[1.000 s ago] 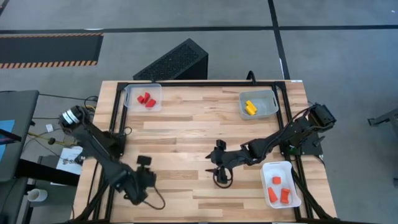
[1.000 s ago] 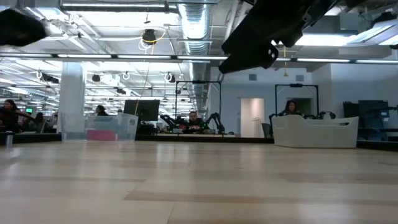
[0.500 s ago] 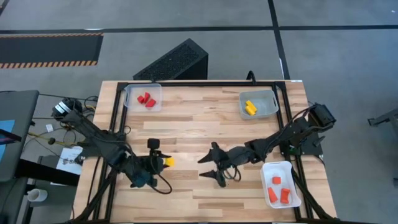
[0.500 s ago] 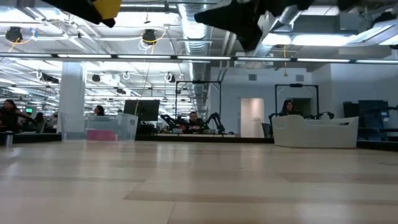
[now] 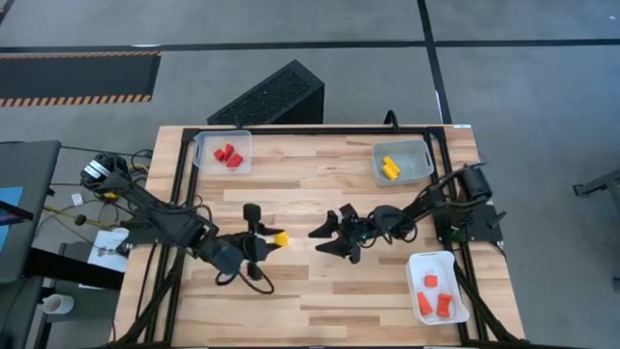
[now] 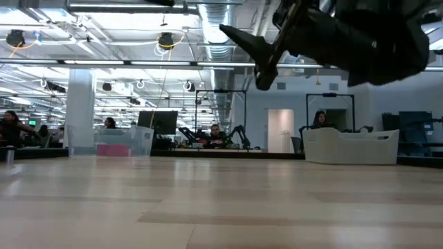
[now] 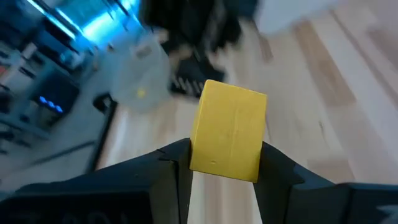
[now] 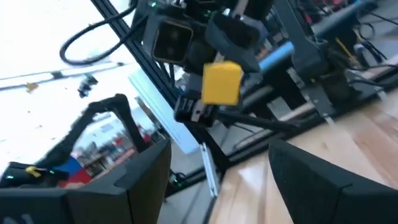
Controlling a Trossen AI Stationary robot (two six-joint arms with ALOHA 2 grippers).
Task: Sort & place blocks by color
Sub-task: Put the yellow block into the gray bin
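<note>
Yellow block (image 7: 228,131) sits clamped in the left end effector (image 5: 266,239), facing the spread, empty right end effector (image 5: 327,236).

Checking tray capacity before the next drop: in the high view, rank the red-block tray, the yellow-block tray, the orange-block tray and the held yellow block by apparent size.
1. Orange-block tray looks slightly largest.
2-3. Red-block tray and yellow-block tray: too alike to rank.
4. Yellow block in the left gripper, by far the smallest.
</note>
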